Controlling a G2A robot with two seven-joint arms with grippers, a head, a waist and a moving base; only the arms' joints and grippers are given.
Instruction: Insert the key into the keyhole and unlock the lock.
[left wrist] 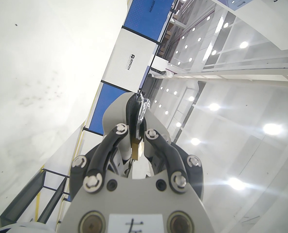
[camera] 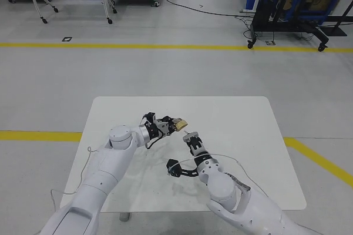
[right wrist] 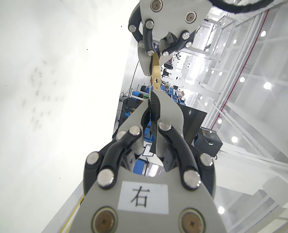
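Observation:
My left gripper (camera: 172, 124) hovers above the middle of the white table (camera: 241, 117), shut on a brass padlock (camera: 181, 124). In the left wrist view the padlock's body (left wrist: 137, 149) sits edge-on between the fingers, with its silver shackle (left wrist: 144, 106) at the tips. The right wrist view shows the padlock (right wrist: 156, 73) with its keyhole (right wrist: 156, 80) facing my right gripper (right wrist: 151, 98). That gripper (camera: 188, 136) is shut just short of the lock. The key is almost hidden between its pads; only a thin sliver shows at the tips.
A white cable (camera: 182, 170) loops beside the right arm over the table. Bare tabletop lies on all sides of the grippers. Yellow floor lines (camera: 164, 46) and a dark wheeled frame (camera: 288, 23) lie beyond the table.

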